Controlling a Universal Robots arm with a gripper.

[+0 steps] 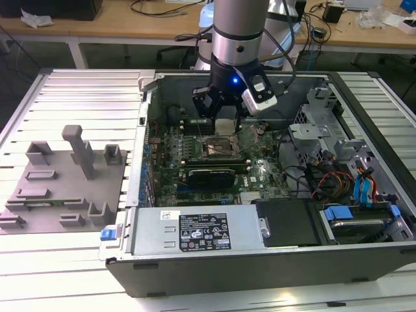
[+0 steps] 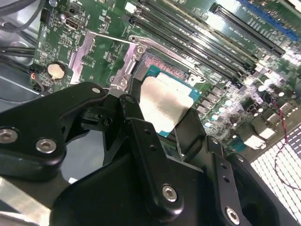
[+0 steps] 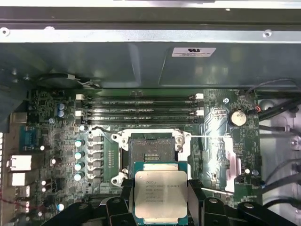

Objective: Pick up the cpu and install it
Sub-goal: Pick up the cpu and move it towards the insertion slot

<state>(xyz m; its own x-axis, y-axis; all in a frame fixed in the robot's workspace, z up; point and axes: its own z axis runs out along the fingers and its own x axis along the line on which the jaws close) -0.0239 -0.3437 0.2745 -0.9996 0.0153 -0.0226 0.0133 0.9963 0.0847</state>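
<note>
Just above the socket (image 3: 151,151), cpu (image 3: 161,190) in the claw (image 3: 161,201); memory slots (image 3: 141,106) beyond

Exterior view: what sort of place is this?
Likely an electronics lab or workshop: an open computer case on a slatted metal table, wooden workbenches behind, and the gripper holding the cpu.

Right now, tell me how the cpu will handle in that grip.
Thin and flat, the cpu is likely stiff and light. Its smooth metal top could be slippery. Pinched at its edges by the gripper, it may tilt.
</note>
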